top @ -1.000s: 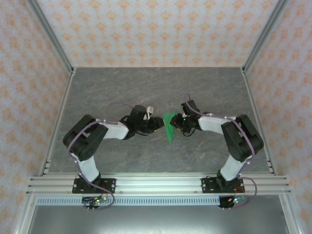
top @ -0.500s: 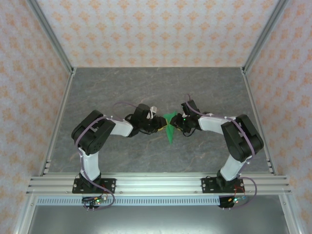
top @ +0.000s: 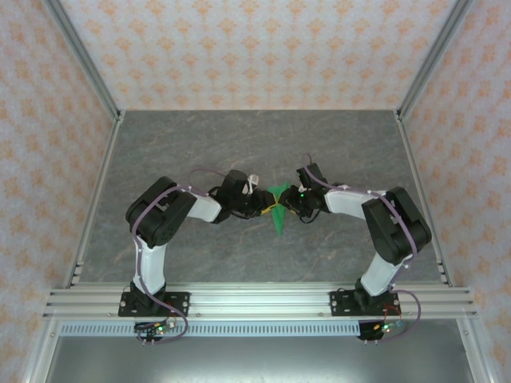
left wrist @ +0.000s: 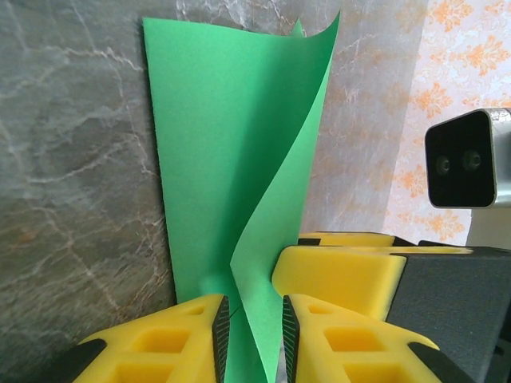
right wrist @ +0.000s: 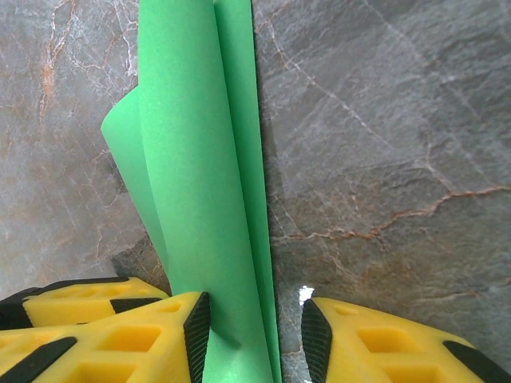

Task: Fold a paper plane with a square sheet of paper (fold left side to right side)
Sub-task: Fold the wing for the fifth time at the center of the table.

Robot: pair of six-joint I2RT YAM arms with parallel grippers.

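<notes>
Two arms meet over the square sheet of paper [top: 278,219] near the middle of the grey marbled table [top: 200,144]; the bright green sheet, already creased to a narrow pointed shape, lies with its tip toward 6 o'clock in the overhead view. The left gripper [top: 267,206] reaches it from 9 o'clock and the right gripper [top: 289,205] from 3 o'clock; their yellow fingers nearly meet across the paper.

Seen from the left wrist, one flap [left wrist: 287,159] curls up off the table and runs between narrowly set jaws; whether the pads truly pinch it cannot be told. The raised flap looks to be the left side, lifted so it can be carried over toward 3 o'clock.

Seen from the right wrist, the right jaws stand apart astride the paper's near end; one pad [right wrist: 197,327] rests against the green and the other stands clear, with bare table between, so this hand grips nothing. It likely serves as an anchor, bracing the folded layers so the sheet does not slide as the flap swings across; paper this thin could buckle rather than crease cleanly.
</notes>
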